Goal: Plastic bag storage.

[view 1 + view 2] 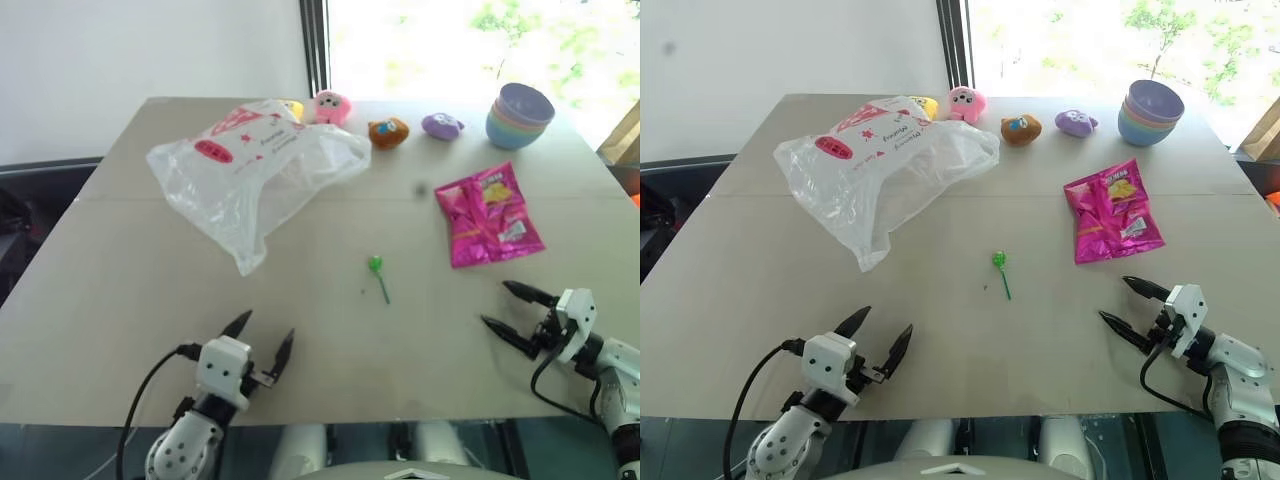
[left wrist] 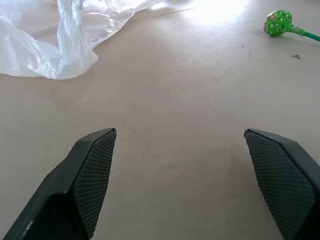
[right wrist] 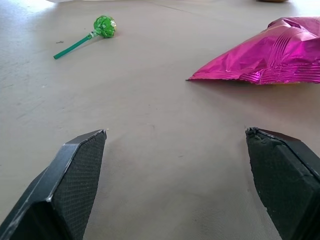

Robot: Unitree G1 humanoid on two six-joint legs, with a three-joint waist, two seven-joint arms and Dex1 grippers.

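Crinkly plastic bag (image 1: 255, 170) at eleven o'clock, untouched. Left gripper (image 1: 262, 338) and right gripper (image 1: 515, 308) spread wide, empty. Best pinching its near tail first.

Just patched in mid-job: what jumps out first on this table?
The large crinkly translucent plastic bag with red print sprawls on the table's far left, untouched. A shiny magenta snack packet lies to the right, a green lollipop between them. Both the left gripper and the right gripper hover open at the near edge.

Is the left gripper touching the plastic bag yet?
Apart. The left eye view shows bare table between the open left gripper and the plastic bag.
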